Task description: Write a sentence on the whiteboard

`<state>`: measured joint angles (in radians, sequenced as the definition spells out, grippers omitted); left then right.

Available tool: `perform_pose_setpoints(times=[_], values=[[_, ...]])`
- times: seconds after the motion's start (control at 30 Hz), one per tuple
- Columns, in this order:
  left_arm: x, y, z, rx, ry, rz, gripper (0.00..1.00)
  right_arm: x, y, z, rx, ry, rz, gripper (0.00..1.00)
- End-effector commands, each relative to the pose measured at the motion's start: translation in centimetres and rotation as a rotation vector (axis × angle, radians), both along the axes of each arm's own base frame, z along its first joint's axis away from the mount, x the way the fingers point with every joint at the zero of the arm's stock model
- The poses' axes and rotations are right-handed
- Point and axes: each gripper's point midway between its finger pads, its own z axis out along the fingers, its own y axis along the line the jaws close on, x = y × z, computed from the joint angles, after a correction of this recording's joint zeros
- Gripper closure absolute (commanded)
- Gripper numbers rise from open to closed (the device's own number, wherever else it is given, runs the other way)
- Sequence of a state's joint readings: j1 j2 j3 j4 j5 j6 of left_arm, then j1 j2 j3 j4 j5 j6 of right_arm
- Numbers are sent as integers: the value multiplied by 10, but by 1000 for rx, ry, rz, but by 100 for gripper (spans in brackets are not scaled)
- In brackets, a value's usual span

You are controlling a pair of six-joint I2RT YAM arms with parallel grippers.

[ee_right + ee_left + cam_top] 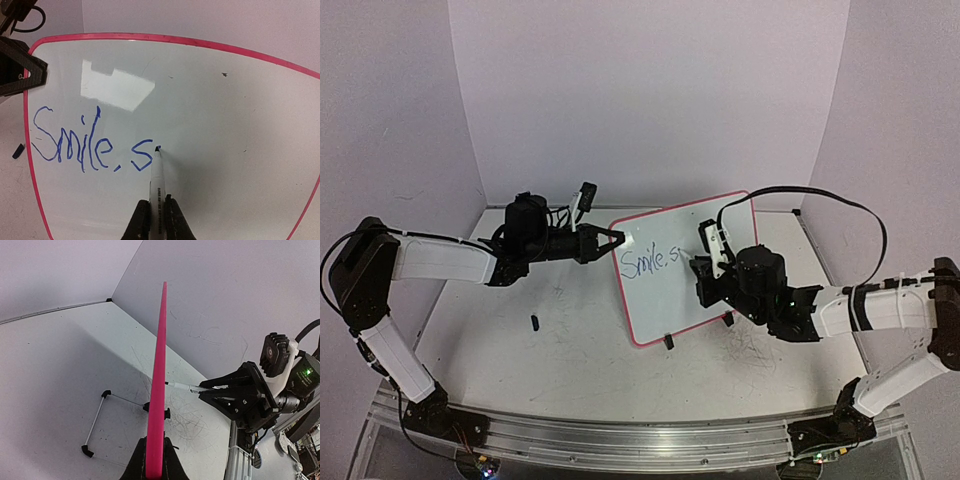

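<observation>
Whiteboard (665, 300) stands propped on edge near the middle of the tabletop (560, 330), its left rim clamped in our left gripper (155, 442). Our right gripper (156, 207) is closed around a marker (157, 182), whose tip touches the surface just past "Smile, s", the sentence (90, 145) so far. The risk ahead, we judge: too firm a stroke could swing the board about that single pinched edge, smearing letters or dragging the line askew.

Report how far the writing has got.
Done: the sentence reads "Smile, s" on the whiteboard. In hand: the left hand clamps its rim; the right hand holds a marker, tip beside the "s". Left: the remaining words; its right half is blank.
</observation>
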<state>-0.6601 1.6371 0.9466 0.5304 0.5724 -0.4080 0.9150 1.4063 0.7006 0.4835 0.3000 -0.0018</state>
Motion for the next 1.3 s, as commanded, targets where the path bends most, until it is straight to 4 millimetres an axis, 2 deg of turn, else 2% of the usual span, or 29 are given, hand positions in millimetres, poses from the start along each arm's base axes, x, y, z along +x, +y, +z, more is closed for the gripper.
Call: perform_pose_setpoints(times=[0.0, 0.53, 0.63, 0.83, 0.9, 1.13, 1.27], values=[[-8, 2, -33, 104, 35, -20, 100, -1, -1, -4, 20, 30, -27, 100], [-10, 2, -29, 99, 28, -26, 100, -29, -4, -36, 13, 121, -32, 100], [-10, 2, -30, 100, 29, -26, 100, -31, -4, -29, 32, 115, -27, 100], [-11, 1, -30, 100, 30, -29, 100, -24, 2, 15, 95, 33, -10, 100], [-11, 0, -30, 101, 29, -30, 100, -17, 1, 22, 100, 12, -14, 100], [-12, 1, -29, 102, 22, -28, 100, -4, 2, 29, 93, -19, -23, 100], [-12, 1, -30, 102, 23, -31, 100, 2, 4, 25, 86, -19, -26, 100]])
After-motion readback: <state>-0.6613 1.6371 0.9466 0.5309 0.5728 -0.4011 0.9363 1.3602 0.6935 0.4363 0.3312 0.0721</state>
